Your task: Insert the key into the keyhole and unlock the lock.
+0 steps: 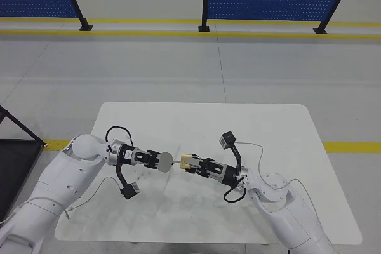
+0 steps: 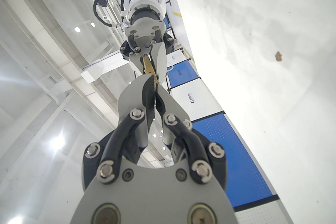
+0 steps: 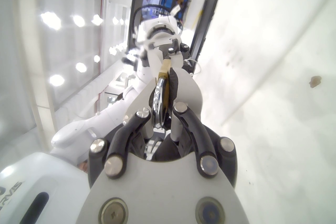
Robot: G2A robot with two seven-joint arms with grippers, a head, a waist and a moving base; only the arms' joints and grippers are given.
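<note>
The key [image 1: 176, 163] shows as a thin sliver just left of centre in the top view, bridging the small gap between the two grippers. Its head is pinched in the left gripper [image 1: 167, 159], whose dark pads [image 2: 147, 93] are pressed together on it. Its tip meets the brass lock [image 1: 188, 162]; how far in it sits cannot be told. The right gripper [image 1: 192, 163] clamps the lock from the other side. In the right wrist view the shiny part of the lock is nipped between the fingers [image 3: 157, 93], and the brass body [image 3: 164, 68] sticks out past the fingertips toward the left gripper. The two arms point at each other in a nearly straight line.

They are held over the middle of the white tabletop [image 1: 267, 127], well in from its rounded corners and in the top view somewhat closer to the upper edge than the lower. A small brown speck [image 2: 278, 56] lies on the tabletop, well apart from the grippers. At the left edge of the frame, a black frame [image 1: 6, 143] stands on the floor, apart from the tabletop's left edge.
</note>
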